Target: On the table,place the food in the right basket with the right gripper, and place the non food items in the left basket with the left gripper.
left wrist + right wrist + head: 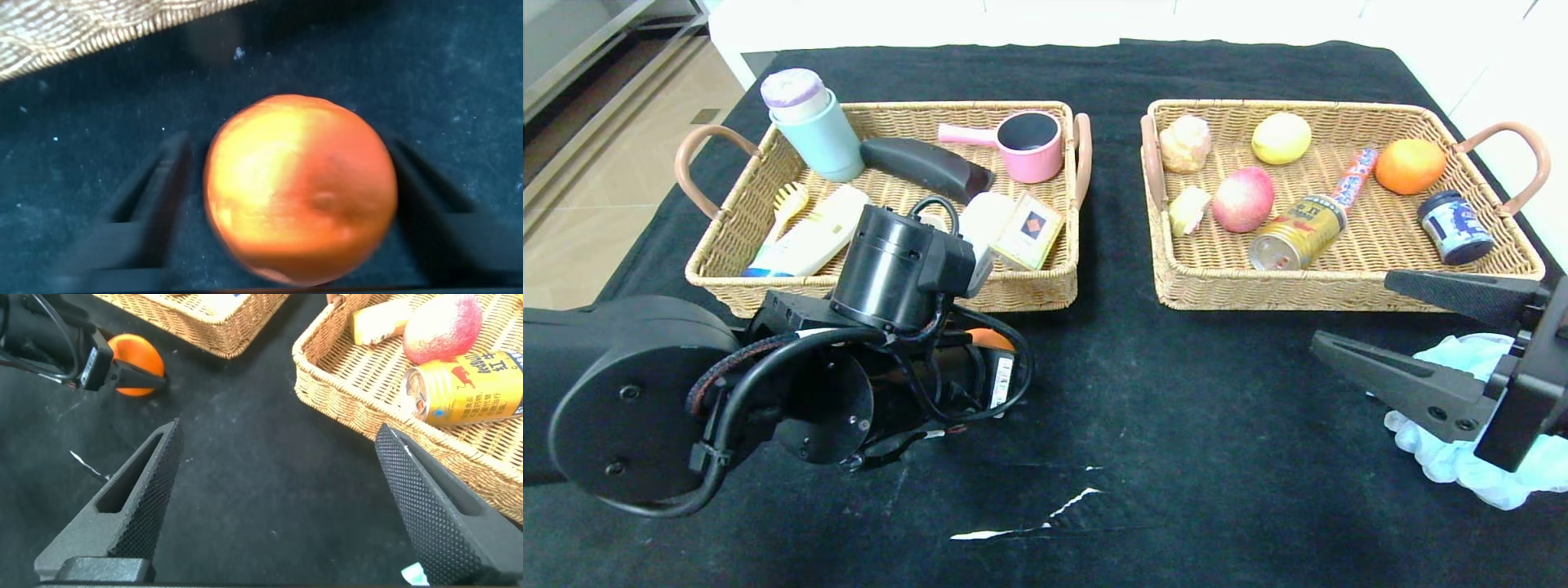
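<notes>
While the left gripper (298,245) bends low, jaws straddling an orange (300,186), right gripper (1421,339) jaws spread

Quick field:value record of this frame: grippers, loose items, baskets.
left gripper: low on the table before the left basket, fingers open either side of an orange, no contact visible
right gripper: open, empty, before the right basket
loose items: that orange; pale-blue mesh pouf under the right arm
right basket holds: peach, gold can, a second orange
</notes>
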Action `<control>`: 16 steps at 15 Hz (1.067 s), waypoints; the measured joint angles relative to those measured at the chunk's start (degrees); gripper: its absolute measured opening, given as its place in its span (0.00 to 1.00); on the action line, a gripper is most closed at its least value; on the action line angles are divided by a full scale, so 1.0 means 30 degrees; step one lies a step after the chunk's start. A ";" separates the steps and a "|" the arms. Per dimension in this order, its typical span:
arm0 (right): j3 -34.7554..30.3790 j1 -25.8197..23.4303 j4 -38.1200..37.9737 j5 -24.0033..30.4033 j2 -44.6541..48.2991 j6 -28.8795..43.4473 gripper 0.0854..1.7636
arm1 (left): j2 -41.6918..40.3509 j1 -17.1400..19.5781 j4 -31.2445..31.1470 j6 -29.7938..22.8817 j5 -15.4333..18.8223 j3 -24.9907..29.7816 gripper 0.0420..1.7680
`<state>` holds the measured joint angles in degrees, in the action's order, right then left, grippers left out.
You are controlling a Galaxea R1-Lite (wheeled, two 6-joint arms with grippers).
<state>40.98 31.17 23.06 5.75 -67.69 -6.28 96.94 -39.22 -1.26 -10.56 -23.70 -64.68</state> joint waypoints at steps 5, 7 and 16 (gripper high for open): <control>-0.0085 0.0232 0.0000 -0.0037 -0.0089 -0.0008 0.97 | 0.0093 -0.0049 0.0264 0.0004 0.0028 0.0402 0.66; -0.0093 0.0232 -0.0008 -0.0028 -0.0110 0.0000 0.97 | 0.0118 -0.0049 0.0280 0.0004 0.0020 0.0520 0.66; -0.0085 0.0240 0.0016 -0.0045 -0.0191 0.0008 0.97 | 0.0349 -0.0049 0.0146 -0.0256 -0.0037 0.0394 0.66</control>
<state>40.73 31.89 23.11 5.62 -68.27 -6.25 97.99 -39.36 -0.82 -11.33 -23.81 -63.50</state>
